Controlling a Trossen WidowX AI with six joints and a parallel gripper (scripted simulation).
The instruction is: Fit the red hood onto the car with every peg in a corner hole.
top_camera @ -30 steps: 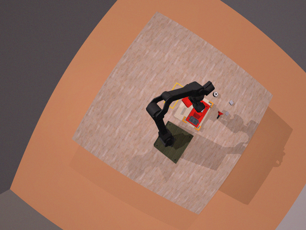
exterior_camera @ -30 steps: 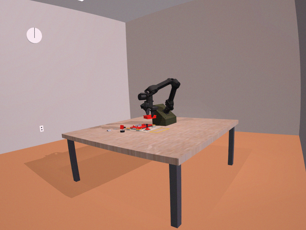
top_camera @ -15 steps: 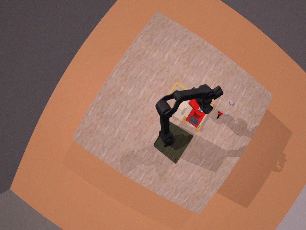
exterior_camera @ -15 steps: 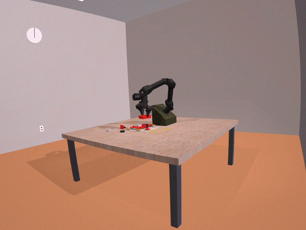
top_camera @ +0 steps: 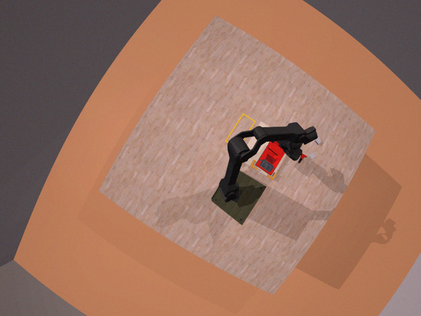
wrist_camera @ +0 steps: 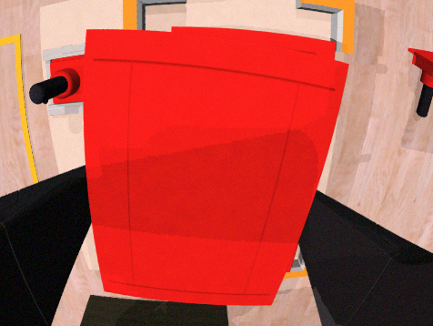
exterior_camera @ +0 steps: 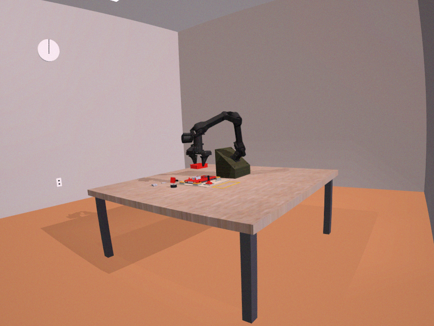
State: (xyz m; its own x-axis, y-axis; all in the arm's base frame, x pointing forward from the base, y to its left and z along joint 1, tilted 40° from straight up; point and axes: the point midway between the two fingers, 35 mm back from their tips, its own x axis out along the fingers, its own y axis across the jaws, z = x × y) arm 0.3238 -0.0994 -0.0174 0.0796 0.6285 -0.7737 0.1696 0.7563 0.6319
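Observation:
The red hood (exterior_camera: 198,166) (wrist_camera: 205,173) is in the air, roof up. My gripper (exterior_camera: 199,163) (wrist_camera: 199,188) is shut on it, one finger at each long side. In the exterior view a clear gap shows between the hood and the table. The red chassis (top_camera: 278,149) (exterior_camera: 189,180) (wrist_camera: 318,47) sits in its jig, with orange corner brackets (top_camera: 253,164) (wrist_camera: 347,27). In the wrist view the hood covers most of the chassis, the engine and the pegs. The grey engine block (exterior_camera: 196,177) shows on the deck in the exterior view. Corner holes are not visible.
A red part with a black stem (exterior_camera: 209,181) (wrist_camera: 68,85) stands in a holder beside the chassis. Another red part (top_camera: 303,156) (exterior_camera: 173,180) (wrist_camera: 423,64) lies on the other side. Also there: a black wheel (exterior_camera: 173,185), grey blocks (top_camera: 318,141) (top_camera: 312,155) and a yellow outline (top_camera: 234,127).

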